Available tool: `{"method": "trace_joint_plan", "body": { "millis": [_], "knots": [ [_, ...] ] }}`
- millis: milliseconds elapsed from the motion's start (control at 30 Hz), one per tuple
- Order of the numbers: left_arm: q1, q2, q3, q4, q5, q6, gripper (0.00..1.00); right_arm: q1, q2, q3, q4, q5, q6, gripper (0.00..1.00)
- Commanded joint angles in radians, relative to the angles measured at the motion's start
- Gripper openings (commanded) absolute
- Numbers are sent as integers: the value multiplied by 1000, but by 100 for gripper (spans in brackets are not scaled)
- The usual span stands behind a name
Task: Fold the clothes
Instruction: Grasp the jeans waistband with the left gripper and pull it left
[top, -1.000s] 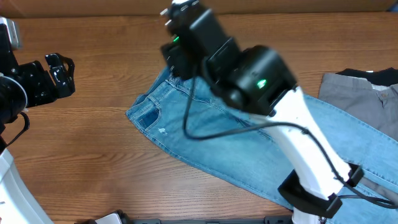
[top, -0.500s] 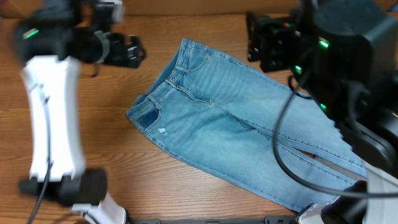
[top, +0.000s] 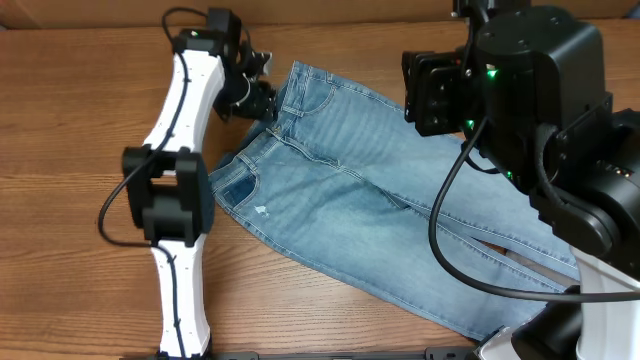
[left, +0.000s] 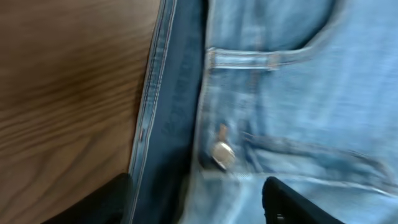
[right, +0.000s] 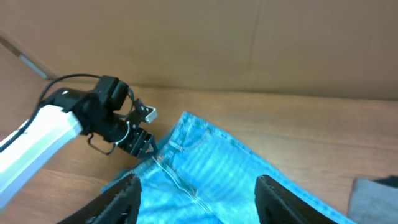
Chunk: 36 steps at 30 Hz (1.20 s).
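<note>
Overhead, jeans (top: 400, 200): flat on the table (top: 80, 150); the long axis runs diagonally, with the waistband (top: 300, 85) at upper centre and the legs toward lower right.
Overhead, left gripper (top: 262, 100): at the waistband's middle; contact cannot be told from here.
Overhead, right gripper (top: 418, 92): upper right, beside the jeans' upper edge; fingertips not distinguishable.
Left wrist, left gripper (left: 199, 199): fingers spread, with the waistband and metal button (left: 221, 152) between them; nothing pinched yet.
Right wrist, right gripper (right: 198, 199): fingers spread with nothing between them, held high; the jeans lie ahead and below at lower centre.
Governing relation: the waist end lies at the left gripper, while the legs extend away toward lower right. The left arm is judged nearer for a waistband pinch.
</note>
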<state>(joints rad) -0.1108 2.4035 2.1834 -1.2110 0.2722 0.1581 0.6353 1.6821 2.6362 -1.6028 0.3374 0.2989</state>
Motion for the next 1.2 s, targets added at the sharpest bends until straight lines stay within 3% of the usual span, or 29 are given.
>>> {"method": "trace_joint_plan", "body": {
  "millis": [0, 100, 233, 267, 333, 367, 633, 800, 967, 1167],
  "knots": [
    [-1, 50, 0, 8, 32, 14, 68, -4, -5, 2, -12, 10, 20, 61],
    [-1, 77, 0, 9, 98, 16, 64, -4, -5, 2, -25, 18, 21, 60],
    [-1, 93, 0, 9, 118, 19, 50, -4, -5, 2, -36, 31, 47, 59],
    [-1, 93, 0, 9, 117, 19, 41, -4, -5, 2, -37, 32, 47, 58],
    [-1, 93, 0, 12, 105, 21, 11, -4, -5, 2, -39, 32, 47, 58],
    [2, 93, 0, 12, 100, 21, 4, -4, -5, 2, -39, 32, 47, 58],
    [116, 87, 50, -29, -14, -119, 4, -4, -5, 2, -56, 32, 47, 57],
    [201, 87, 60, -51, 261, -61, 4, -4, -5, 2, -60, 32, 51, 57],
    [243, 87, 59, -112, 0, -130, 4, -4, -5, 2, -65, 32, 51, 57],
    [385, 87, 59, -138, -83, -227, 4, -4, -5, 2, -76, 32, 51, 57]
  ]
}}
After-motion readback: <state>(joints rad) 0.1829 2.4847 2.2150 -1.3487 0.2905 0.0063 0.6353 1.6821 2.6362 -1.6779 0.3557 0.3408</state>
